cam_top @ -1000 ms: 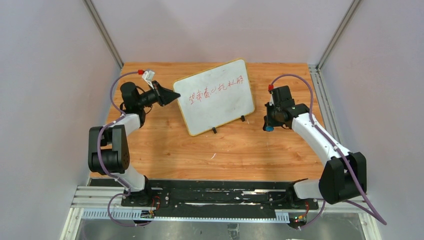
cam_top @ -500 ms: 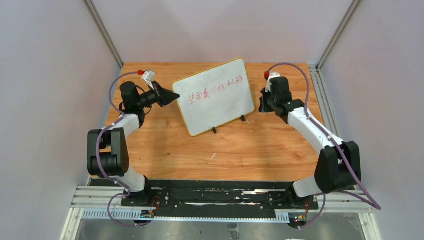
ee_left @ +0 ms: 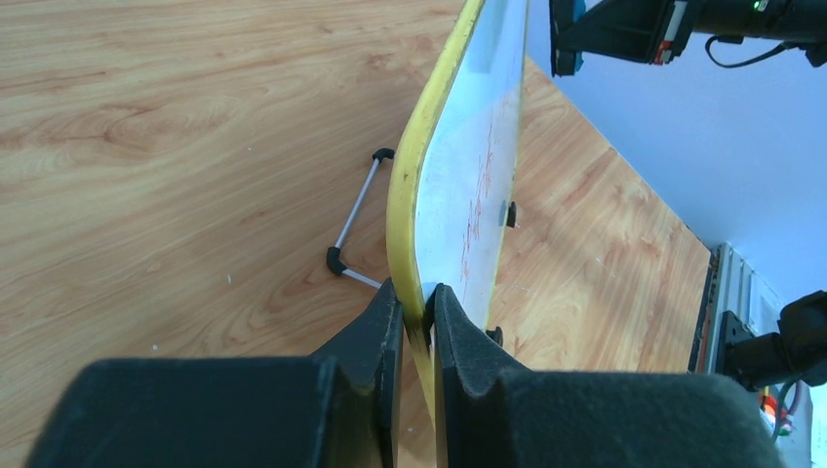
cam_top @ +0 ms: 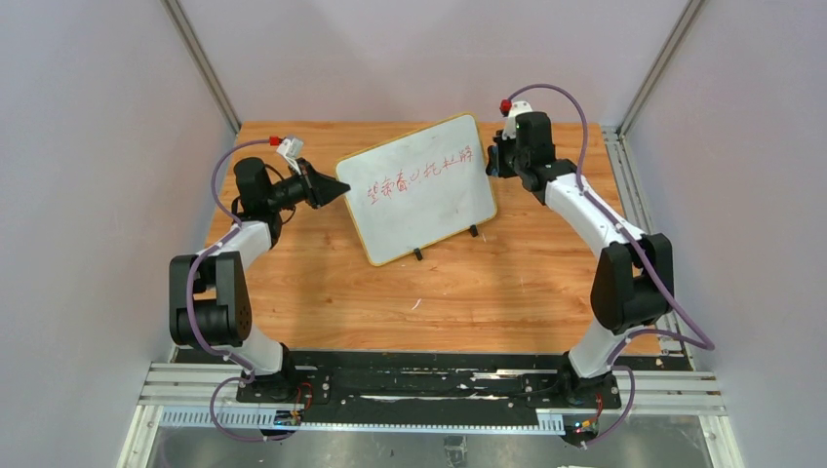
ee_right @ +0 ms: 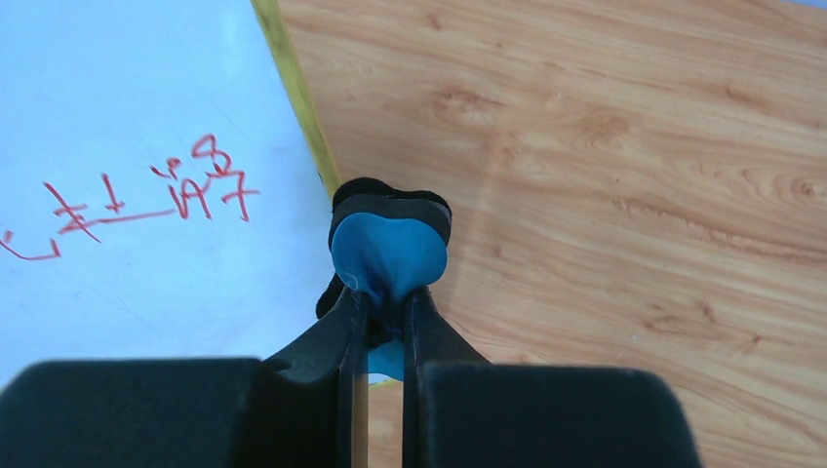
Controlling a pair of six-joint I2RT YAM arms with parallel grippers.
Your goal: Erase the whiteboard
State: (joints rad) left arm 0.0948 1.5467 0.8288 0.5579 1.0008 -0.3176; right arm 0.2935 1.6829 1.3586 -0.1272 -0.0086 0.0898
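Whiteboard [cam_top: 419, 185]: stands tilted on its wire stand [ee_left: 356, 210] toward the back middle of the bench [cam_top: 468, 283], its face turned to the arms and skewed so that its right end sits farther back.
Red writing [cam_top: 419, 174]: one line of characters runs across the upper part of the face; none of it is wiped yet.
Left hand [cam_top: 336, 188]: clenched on the yellow frame [ee_left: 410, 195] at the board's left edge, one finger on each side, exactly where it was a second ago; I judge it is steadying the board.
Right hand [cam_top: 495, 156]: grasping a blue eraser [ee_right: 390, 249] with a black pad, pinched between both fingers.
Change: over the last second the right arm has swung from out beside the board's lower right corner up and back to its upper right corner. Nothing else has moved.
Eraser position: the right wrist view puts it at the frame's right edge, just beside the last red characters. Whether the pad already touches the board cannot be told from this angle.
Meaning for the task: the approach looks finished and the wiping itself has not begun. The eraser is lined up at the end of the writing, so a stroke leftward along the line looks like the natural next step.
Risk: pressure on the face could tip the board backward, so the left grip matters.
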